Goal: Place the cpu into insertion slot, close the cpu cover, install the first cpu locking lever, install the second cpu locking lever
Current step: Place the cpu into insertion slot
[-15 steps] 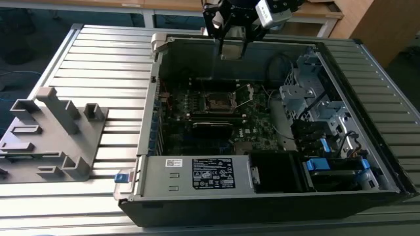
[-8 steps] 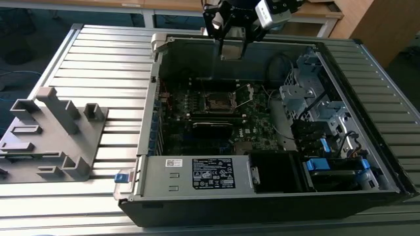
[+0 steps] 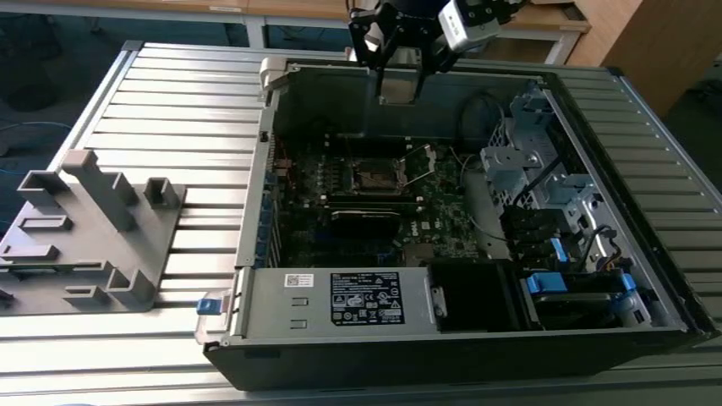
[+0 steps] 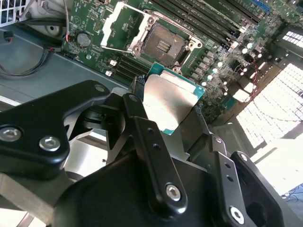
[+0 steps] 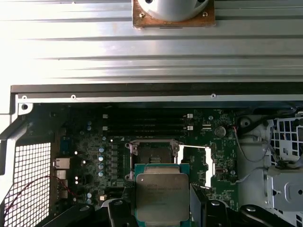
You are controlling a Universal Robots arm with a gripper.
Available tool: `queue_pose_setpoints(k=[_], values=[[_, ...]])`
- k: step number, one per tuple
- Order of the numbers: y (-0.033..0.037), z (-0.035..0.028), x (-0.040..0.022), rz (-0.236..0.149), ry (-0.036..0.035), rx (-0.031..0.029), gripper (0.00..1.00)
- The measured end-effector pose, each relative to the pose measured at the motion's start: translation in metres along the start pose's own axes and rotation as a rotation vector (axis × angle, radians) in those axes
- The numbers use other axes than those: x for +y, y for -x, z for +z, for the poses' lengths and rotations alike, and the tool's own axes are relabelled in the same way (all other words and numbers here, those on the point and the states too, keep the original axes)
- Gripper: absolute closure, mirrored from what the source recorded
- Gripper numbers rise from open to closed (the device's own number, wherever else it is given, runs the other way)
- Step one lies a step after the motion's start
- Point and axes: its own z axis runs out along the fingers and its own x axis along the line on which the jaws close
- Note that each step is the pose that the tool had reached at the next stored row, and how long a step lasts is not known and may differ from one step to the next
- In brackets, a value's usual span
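The cpu (image 4: 171, 99) is clamped by two opposite edges between the jaws of the gripper (image 4: 166, 112), with its dull metal top turned toward the wrist cameras. It is held in the air, apart from the motherboard (image 5: 94, 156). Beyond the jaw tips the insertion slot (image 5: 154, 153) is seen bare, and just beside it the cpu cover (image 5: 196, 165) is swung open on its hinge. The board is housed in an open computer case (image 3: 451, 342), which is laid on its side on a ribbed grey metal table (image 3: 169, 93). Well away from the jaws, toward the exterior view's left, a grey moulded fixture (image 3: 90, 228) is set on the same table. Behind the table, wooden furniture (image 3: 643, 42) and a blue-grey floor (image 3: 46, 59) can be made out.
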Motion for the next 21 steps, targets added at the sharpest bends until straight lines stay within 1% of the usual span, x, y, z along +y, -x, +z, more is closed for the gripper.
queue_pose_setpoints(k=[2, 9, 21], values=[[0.0000, 0.0011, -0.0001, 0.000, -0.0004, 0.0002, 0.46], [0.0000, 0.0016, -0.0001, 0.000, -0.0003, 0.0002, 0.46], [0.0001, 0.0042, -0.0004, 0.000, -0.0001, 0.0001, 0.46]])
